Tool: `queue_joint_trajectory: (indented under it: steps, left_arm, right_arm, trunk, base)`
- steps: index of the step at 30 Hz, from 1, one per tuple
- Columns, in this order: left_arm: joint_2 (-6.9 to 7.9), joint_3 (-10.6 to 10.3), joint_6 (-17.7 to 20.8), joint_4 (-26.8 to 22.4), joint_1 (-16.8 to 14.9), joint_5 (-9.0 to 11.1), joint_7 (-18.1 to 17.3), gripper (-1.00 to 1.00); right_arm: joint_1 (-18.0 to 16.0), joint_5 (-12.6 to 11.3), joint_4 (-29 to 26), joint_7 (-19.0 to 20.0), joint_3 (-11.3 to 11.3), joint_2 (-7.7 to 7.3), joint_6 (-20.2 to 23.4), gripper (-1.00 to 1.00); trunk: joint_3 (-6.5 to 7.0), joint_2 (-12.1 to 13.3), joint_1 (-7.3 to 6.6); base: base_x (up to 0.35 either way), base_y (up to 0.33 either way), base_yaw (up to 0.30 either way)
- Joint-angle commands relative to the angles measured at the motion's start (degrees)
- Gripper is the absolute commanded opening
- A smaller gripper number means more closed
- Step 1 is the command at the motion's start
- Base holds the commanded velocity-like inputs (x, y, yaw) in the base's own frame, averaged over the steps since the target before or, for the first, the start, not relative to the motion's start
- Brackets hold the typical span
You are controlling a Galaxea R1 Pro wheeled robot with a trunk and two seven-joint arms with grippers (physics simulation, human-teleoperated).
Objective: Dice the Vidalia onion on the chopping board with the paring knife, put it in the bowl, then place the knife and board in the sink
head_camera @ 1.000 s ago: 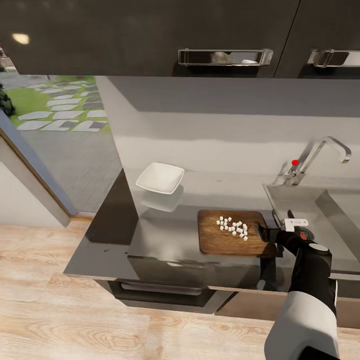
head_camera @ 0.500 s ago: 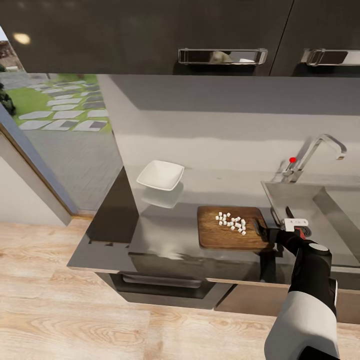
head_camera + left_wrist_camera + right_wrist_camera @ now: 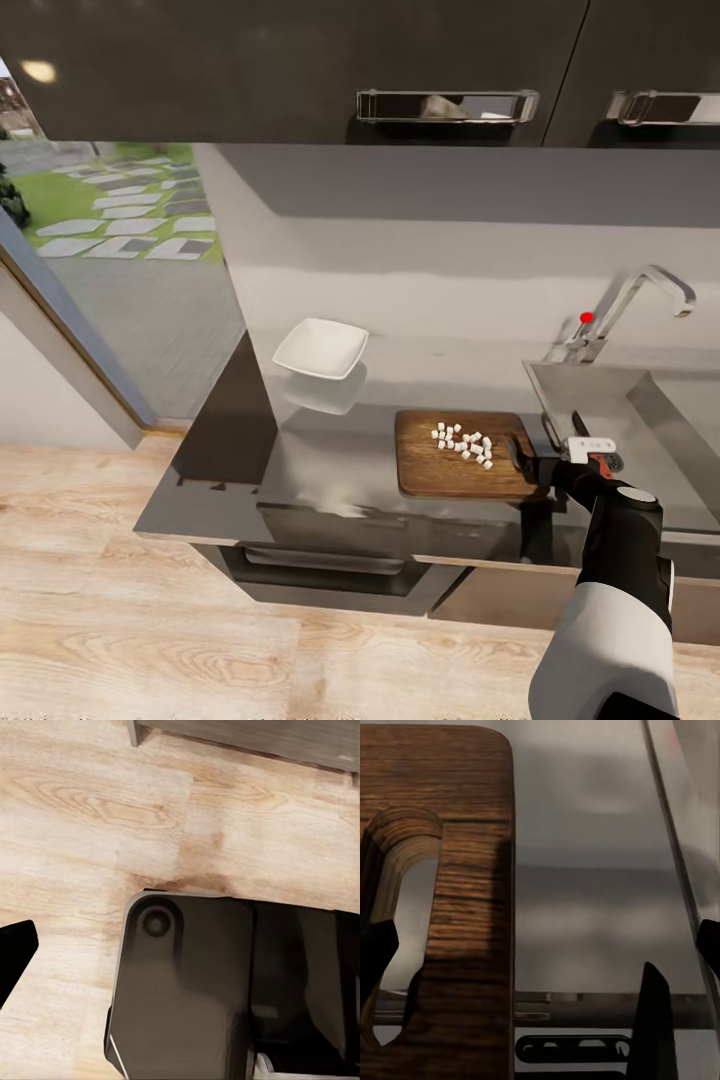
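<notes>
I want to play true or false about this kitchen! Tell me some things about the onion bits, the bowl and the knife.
1. The little white onion cubes lie on the chopping board. True.
2. The bowl is full of onion. False: it looks empty, and it sits on the countertop apart from the board.
3. The paring knife lies inside the bowl. False: its dark blade shows on the sink side of the board, by the right gripper.
4. The tap has a red dot. True.
</notes>
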Motion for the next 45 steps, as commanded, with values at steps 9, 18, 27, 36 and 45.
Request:
queue_joint_trajectory:
  steps: [9,18,27,36,45]
  left_arm:
    - [-0.03,0.1,0.0,0.0,0.0,0.4,-0.2,1.0]
    - [-0.03,0.1,0.0,0.0,0.0,0.4,-0.2,1.0]
    - [-0.03,0.1,0.0,0.0,0.0,0.4,-0.2,1.0]
    - [-0.03,0.1,0.0,0.0,0.0,0.4,-0.2,1.0]
    - [-0.03,0.1,-0.1,-0.1,0.0,0.4,-0.2,1.0]
  right_arm:
    - [-0.1,0.3,-0.1,0.4,-0.2,0.06,0.1,1.0]
    - [-0.1,0.3,-0.1,0.4,-0.2,0.06,0.2,1.0]
    - [-0.1,0.3,-0.1,0.4,-0.2,0.06,0.2,1.0]
    - [-0.1,0.3,-0.1,0.5,-0.2,0.06,0.2,1.0]
    - [-0.1,0.3,-0.1,0.5,-0.2,0.06,0.2,-1.0]
  trunk:
    - [-0.72,-0.1,0.03]
    - [-1.34,-0.1,0.03]
    - [-1.59,-0.1,0.03]
    - [-1.59,-0.1,0.03]
    - [-1.59,-0.1,0.03]
  base:
    - [0.0,0.0,0.0]
    - [0.0,0.0,0.0]
    - [0.0,0.0,0.0]
    - [0.0,0.0,0.0]
    - [0.0,0.0,0.0]
